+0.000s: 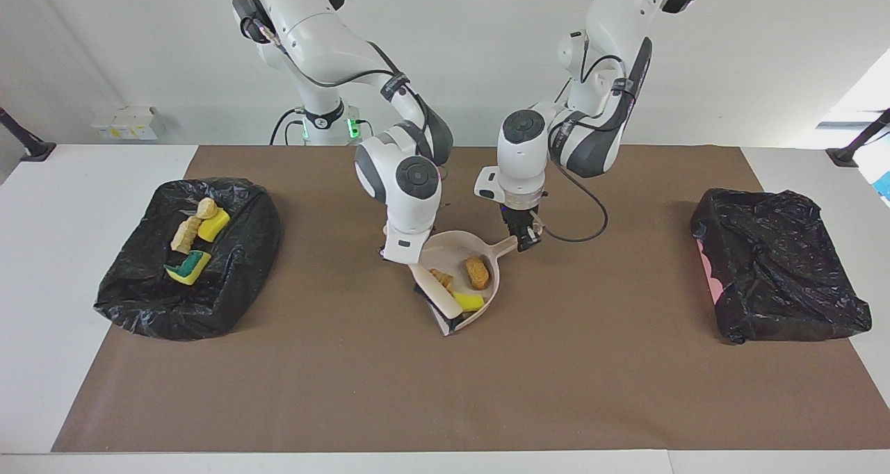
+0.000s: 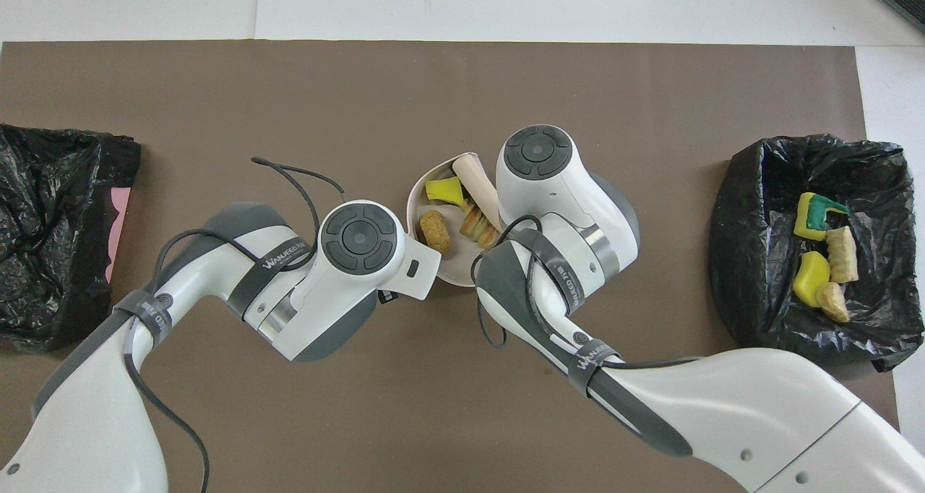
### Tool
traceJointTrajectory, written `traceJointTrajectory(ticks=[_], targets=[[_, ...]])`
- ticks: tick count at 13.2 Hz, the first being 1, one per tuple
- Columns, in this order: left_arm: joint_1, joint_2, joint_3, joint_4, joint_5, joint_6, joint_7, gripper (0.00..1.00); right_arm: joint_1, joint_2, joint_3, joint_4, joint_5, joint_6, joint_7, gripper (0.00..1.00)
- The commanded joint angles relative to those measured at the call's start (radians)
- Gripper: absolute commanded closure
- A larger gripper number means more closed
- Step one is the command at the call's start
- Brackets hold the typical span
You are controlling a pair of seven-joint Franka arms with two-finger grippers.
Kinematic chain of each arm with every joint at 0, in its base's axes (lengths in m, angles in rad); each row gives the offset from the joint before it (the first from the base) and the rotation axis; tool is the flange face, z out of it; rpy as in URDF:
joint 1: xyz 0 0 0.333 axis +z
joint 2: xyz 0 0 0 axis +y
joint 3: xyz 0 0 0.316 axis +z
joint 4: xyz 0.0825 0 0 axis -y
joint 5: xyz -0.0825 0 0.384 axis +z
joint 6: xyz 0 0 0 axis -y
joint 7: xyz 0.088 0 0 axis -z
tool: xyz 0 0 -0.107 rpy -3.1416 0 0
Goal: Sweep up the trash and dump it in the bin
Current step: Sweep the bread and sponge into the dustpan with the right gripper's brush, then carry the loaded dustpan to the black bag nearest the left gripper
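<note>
A beige dustpan (image 1: pixel 452 248) lies at the middle of the brown mat. In it are three pieces of trash: a golden-brown piece (image 1: pixel 477 271), a bread-like piece (image 1: pixel 441 278) and a yellow sponge bit (image 1: pixel 469 300). My left gripper (image 1: pixel 525 239) is shut on the dustpan's handle (image 1: pixel 506 246). My right gripper (image 1: pixel 416 267) holds a beige-handled brush (image 1: pixel 439 295) that leans into the pan beside the scraps. The overhead view shows the pan (image 2: pixel 452 265) and the brush (image 2: pixel 477 178), with both grippers hidden under their hands.
A black-bagged bin (image 1: pixel 139 293) at the right arm's end holds several scraps, including a green-topped sponge bit (image 1: pixel 188 267); it also shows in the overhead view (image 2: pixel 744 262). A second black-bagged bin (image 1: pixel 779 272) stands at the left arm's end.
</note>
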Motion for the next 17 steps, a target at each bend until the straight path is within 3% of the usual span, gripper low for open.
traceJointTrajectory(ticks=[1,5,10,15,17], targets=[[-0.005,-0.033,0.01,-0.028,-0.012,0.015,0.037,1.0,-0.034,-0.045,0.021,-0.014,0.087,-0.038,-0.009,1.0],[-0.001,-0.036,0.019,-0.02,-0.012,0.005,0.164,1.0,-0.116,-0.092,0.018,-0.014,0.087,-0.098,-0.009,1.0],[0.006,-0.119,0.082,-0.022,-0.02,-0.045,0.353,1.0,-0.162,-0.18,0.016,-0.017,0.081,-0.216,0.043,1.0],[0.003,-0.257,0.277,-0.032,-0.193,-0.083,0.691,1.0,-0.053,-0.249,0.021,-0.079,0.091,-0.253,0.35,1.0],[0.001,-0.297,0.36,-0.032,-0.245,-0.103,0.839,1.0,-0.022,-0.284,0.021,-0.13,0.172,-0.236,0.425,1.0]])
